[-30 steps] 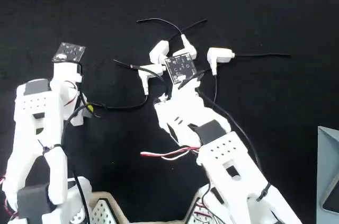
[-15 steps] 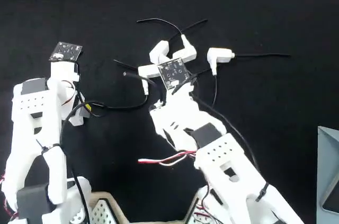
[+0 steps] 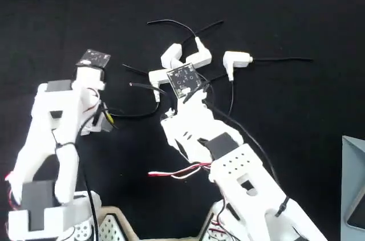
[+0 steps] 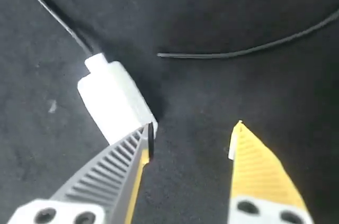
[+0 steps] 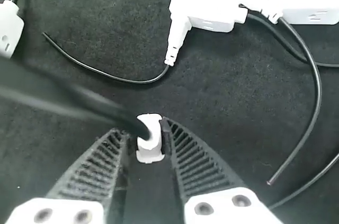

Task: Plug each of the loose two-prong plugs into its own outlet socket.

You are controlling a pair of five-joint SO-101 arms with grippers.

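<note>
Sliding sideways first would serve the left gripper (image 4: 192, 128): its jaws stand wide and empty, with a plug (image 4: 114, 102) just beside the tip of its ribbed finger, outside the gap. The right gripper (image 5: 146, 128) is clamped on a small plug (image 5: 149, 152) at its tips. Its prongs are hidden, so it should square up carefully with a socket among the white blocks (image 5: 209, 15) ahead before pushing.

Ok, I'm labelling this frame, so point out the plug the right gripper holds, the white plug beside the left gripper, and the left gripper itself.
Held plug (image 5: 149, 142): right wrist view, its white body.
Loose white plug (image 4: 113, 99): left wrist view, middle of its body.
Left gripper (image 4: 193, 128): left wrist view, midway between its fingertips.
</note>
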